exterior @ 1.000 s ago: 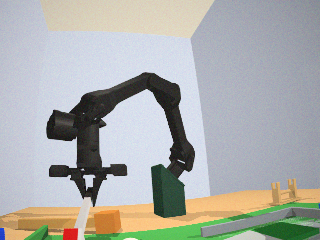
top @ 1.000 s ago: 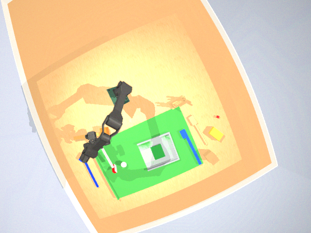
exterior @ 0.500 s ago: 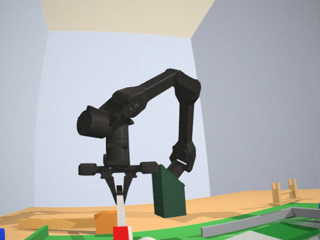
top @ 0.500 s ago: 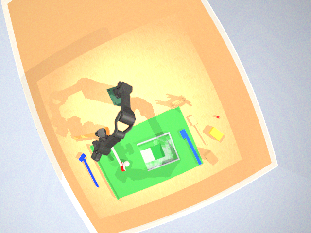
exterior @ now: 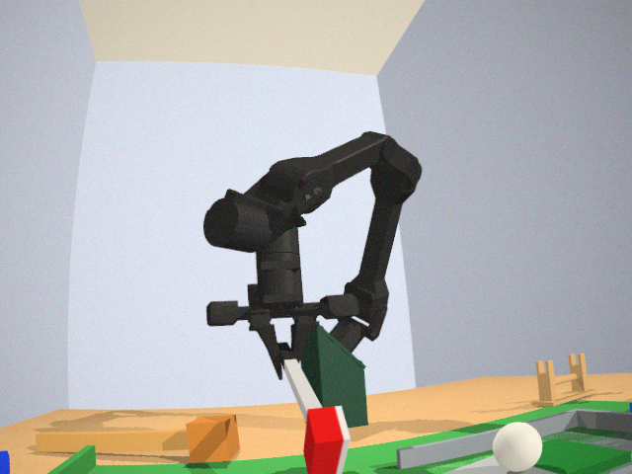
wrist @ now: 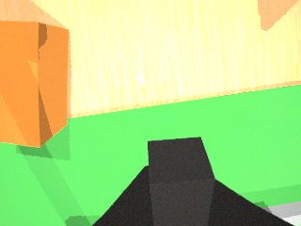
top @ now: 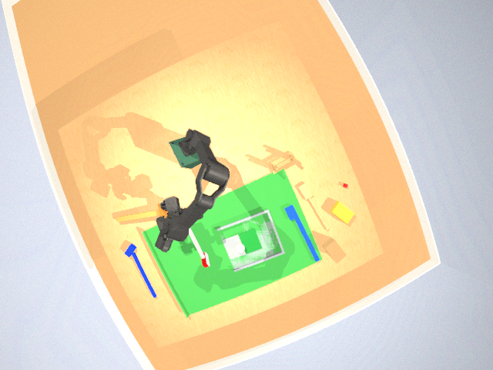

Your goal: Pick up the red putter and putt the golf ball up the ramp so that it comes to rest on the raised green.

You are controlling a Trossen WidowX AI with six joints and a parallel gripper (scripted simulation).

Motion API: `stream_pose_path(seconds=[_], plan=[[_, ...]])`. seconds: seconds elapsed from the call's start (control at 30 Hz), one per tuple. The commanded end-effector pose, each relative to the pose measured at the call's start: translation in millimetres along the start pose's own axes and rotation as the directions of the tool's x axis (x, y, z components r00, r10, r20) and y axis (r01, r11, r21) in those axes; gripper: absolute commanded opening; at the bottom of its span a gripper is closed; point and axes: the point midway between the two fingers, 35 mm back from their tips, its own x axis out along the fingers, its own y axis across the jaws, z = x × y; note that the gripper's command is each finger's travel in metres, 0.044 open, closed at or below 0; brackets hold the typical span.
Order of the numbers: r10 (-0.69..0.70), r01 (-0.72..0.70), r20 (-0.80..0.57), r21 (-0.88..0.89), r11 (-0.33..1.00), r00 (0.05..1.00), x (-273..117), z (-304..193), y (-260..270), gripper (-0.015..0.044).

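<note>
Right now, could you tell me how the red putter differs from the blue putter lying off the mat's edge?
The red putter has a white shaft and red head; the blue putter is blue throughout. The red putter is clamped in the claw, over the green mat; the blue putter lies ungripped on the wooden table. Both are shaft-and-head clubs.

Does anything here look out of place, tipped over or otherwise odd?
No: the small wooden frame beyond the green mat stands upright, its posts pointing up. The rest looks in order: the gripper holds the putter at a tilt, and the ball lies near the gray frame.
</note>
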Motion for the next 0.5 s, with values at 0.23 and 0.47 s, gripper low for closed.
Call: stream_pose_path(seconds=[0.23, 0.47], plan=[[0.015, -0.015, -0.026, -0.007, 1.000, 1.000, -24.7, -3.5, 1.6, 0.0000], [0.015, -0.015, -0.026, -0.007, 1.000, 1.000, -24.7, -3.5, 1.6, 0.0000]])
